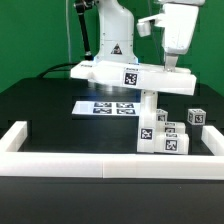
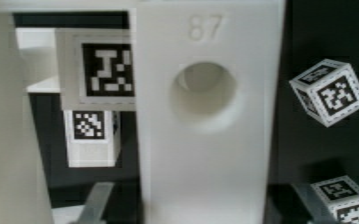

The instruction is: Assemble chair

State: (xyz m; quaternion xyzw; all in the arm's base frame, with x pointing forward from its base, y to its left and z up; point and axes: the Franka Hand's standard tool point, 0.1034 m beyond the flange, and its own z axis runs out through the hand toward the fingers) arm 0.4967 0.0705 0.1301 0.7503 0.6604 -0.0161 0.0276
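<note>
We see the robot's gripper (image 1: 172, 64) in the upper right of the exterior view, reaching down onto the right end of a flat white plastic slab (image 1: 112, 72) with a black-and-white tag on top. The slab sits raised off the black table (image 1: 40, 112), and a white upright post (image 1: 150, 108) stands below its right part. We cannot tell whether the two are joined. A cluster of small white tagged blocks (image 1: 172, 138) lies at the post's foot, in the lower right of that view. The marker board (image 1: 104, 107) lies flat under the slab, and the white border rail (image 1: 90, 160) runs along the front.

In the wrist view, a white plastic part with an oval hole (image 2: 202, 110) fills the middle, very close to the camera. It may be the slab itself. Tagged blocks (image 2: 330, 90) show beyond it. The jaws stand partly open, most likely clamped on something.

We judge the main risk to be the slab tipping or twisting, since it overhangs far toward the exterior view's left. If the hold is loose or off-centre, the slab could slip, miss the post and knock the loose blocks below.
</note>
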